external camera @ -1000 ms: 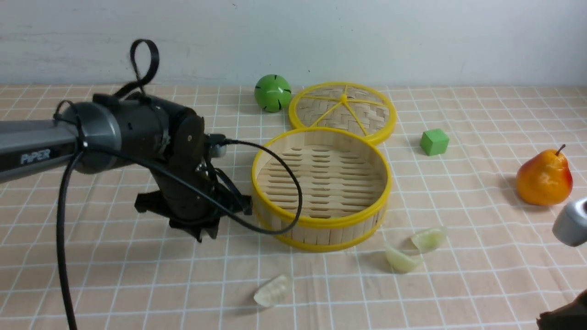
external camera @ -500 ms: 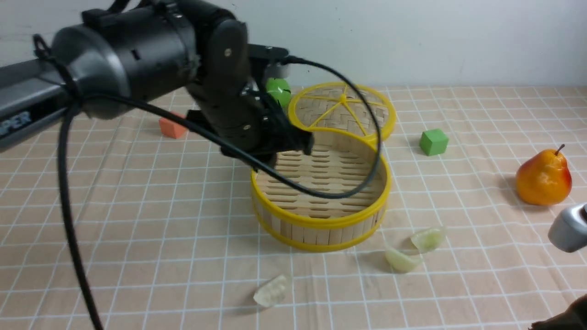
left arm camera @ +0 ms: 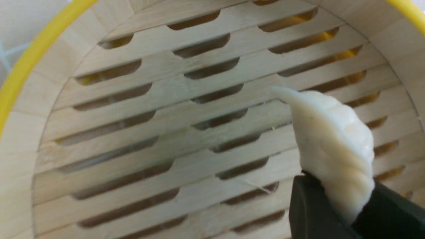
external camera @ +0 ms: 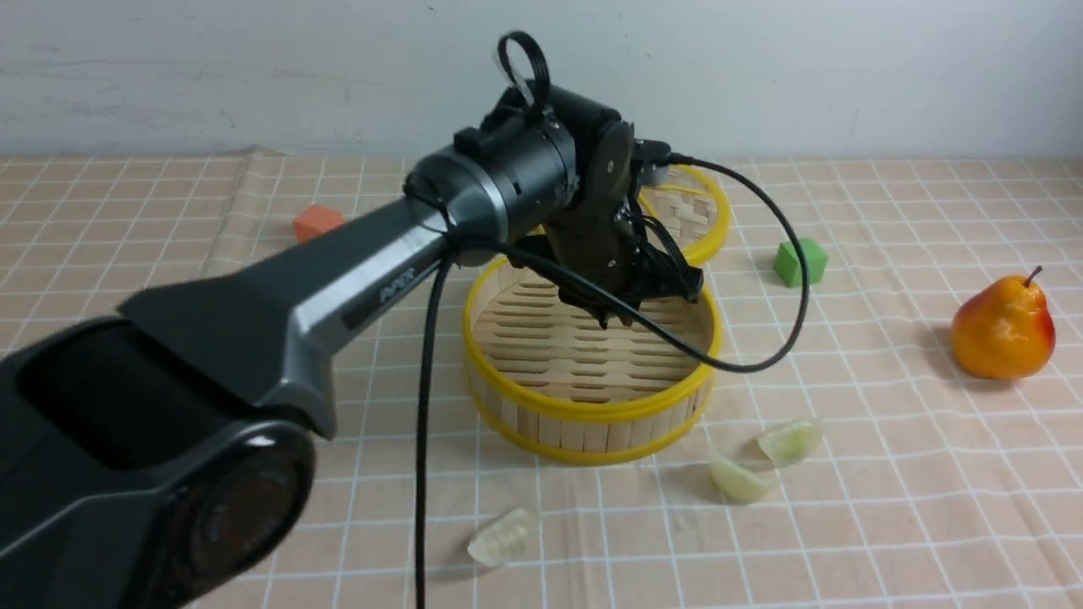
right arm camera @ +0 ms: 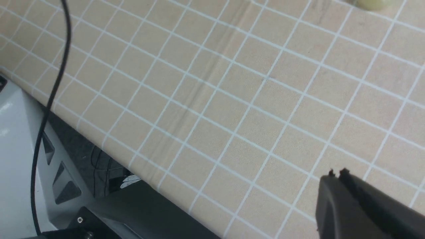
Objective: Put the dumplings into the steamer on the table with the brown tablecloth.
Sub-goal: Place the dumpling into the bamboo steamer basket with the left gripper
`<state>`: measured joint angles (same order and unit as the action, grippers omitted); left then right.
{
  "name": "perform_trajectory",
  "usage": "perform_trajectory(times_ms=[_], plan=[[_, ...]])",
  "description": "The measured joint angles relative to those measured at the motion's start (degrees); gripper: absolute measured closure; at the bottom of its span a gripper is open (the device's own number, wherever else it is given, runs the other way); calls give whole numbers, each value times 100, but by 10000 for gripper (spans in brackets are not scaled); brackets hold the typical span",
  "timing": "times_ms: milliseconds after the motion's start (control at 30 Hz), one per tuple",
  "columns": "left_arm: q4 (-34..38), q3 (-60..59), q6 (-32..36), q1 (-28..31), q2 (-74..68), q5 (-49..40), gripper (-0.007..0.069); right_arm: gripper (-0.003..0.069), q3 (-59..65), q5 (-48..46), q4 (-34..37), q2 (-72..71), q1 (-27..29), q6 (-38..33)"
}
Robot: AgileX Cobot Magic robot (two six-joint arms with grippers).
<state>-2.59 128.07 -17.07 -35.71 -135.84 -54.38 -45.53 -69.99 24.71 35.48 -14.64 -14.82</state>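
My left gripper (external camera: 619, 311) reaches down inside the round bamboo steamer (external camera: 592, 412), low over its slatted floor. In the left wrist view the left gripper (left arm camera: 338, 191) is shut on one whitish pleated dumpling (left arm camera: 332, 142), held just above the steamer floor (left arm camera: 159, 99). Three more dumplings lie on the brown gridded tablecloth (external camera: 888, 524): one in front of the steamer (external camera: 503, 535) and two at its front right (external camera: 742, 480) (external camera: 791, 440). My right gripper (right arm camera: 337, 173) is shut and empty above bare cloth; it does not show in the front view.
The woven lid (external camera: 695, 222) lies behind the steamer, mostly hidden by my left arm. A green cube (external camera: 799, 260) and a pear (external camera: 1003, 328) stand at the right, an orange-red block (external camera: 317, 222) at the back left. The table's near edge (right arm camera: 109, 146) shows in the right wrist view.
My left arm rose from the left of the steamer, swung right over its rim and came down inside it. The right arm's grey part has left the front view.
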Motion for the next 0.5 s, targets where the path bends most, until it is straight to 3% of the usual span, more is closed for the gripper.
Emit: perform_trajectory(times_ms=[100, 200, 400, 500], plan=[[0, 221, -79, 0, -306, 45, 494, 659, 0, -113, -95, -62, 0, 0], [-12, 317, -100, 0, -498, 72, 444, 657, 0, -168, -325, -62, 0, 0], [-64, 368, -106, 0, -478, -104, 179, 650, 0, -171, -624, -62, 0, 0], [-46, 368, -106, 0, -269, -362, 90, 648, 0, -171, -630, -62, 0, 0]])
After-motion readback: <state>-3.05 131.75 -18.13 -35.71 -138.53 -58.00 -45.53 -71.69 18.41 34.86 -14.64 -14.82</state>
